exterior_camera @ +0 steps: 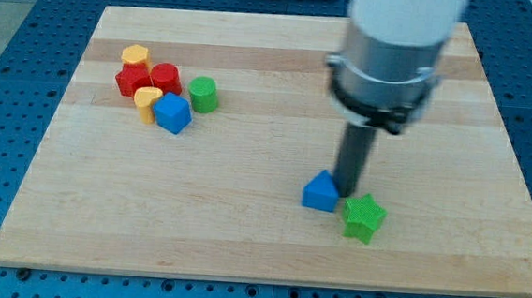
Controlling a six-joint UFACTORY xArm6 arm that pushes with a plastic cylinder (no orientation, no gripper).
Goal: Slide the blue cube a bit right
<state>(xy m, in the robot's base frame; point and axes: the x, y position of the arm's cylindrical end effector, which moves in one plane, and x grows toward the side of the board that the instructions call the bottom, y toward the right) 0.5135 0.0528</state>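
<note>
No legible text, no labels, no brand marks, no numbers, no signs on any surface in camera view

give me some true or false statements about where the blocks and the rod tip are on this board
1. My tip is right beside the blue triangular block. True.
2. The green star block lies in the cluster at the view's top left. False: it lies near the blue triangular block, right of it.
3. The blue cube sits in the cluster with the red blocks and yellow blocks. True.
4. My tip touches the blue cube. False: it is far to the view's right of it.
5. The green cylinder is on the cluster's right side. True.
</note>
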